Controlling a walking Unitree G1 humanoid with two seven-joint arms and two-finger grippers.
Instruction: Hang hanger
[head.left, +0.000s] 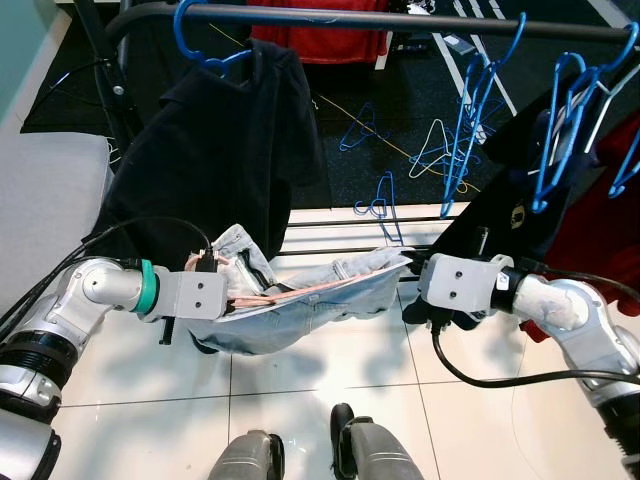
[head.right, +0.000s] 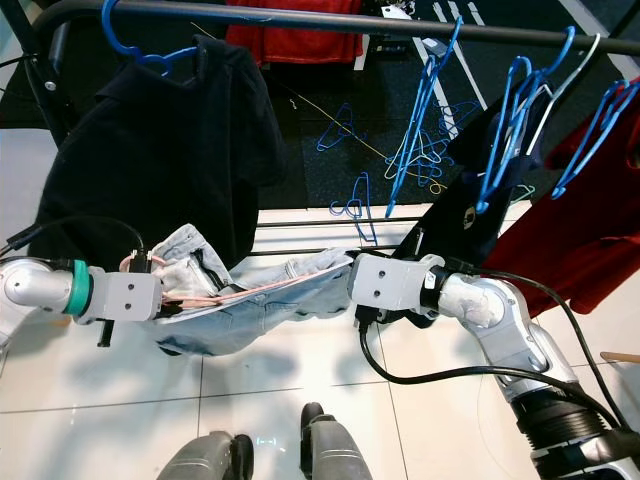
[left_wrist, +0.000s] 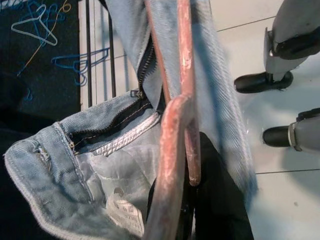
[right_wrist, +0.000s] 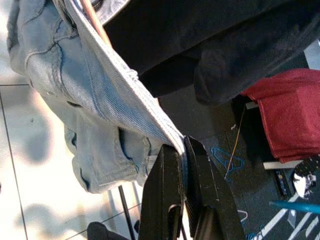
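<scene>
A long black rail (head.left: 400, 20) runs across the top with a black shirt (head.left: 215, 150) and blue hangers (head.left: 470, 110) on it. Below it, light blue jeans (head.left: 300, 300) on a pink hanger (left_wrist: 175, 125) stretch between the two arms. The left end effector (head.left: 235, 290) is closed on the pink hanger, and the right end effector (right_wrist: 181, 170) pinches the jeans' edge.

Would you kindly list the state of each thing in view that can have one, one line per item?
Light blue denim jeans: stretched between both grippers, draped over a hanger, fly unzipped.
Pink hanger: off the rail, inside the jeans.
Left gripper: holding the hanger end.
Right gripper: jaws shut on the jeans' edge.
Black shirt: hanging on a blue hanger.
Black clothes rail: holding several bare blue hangers.
</scene>
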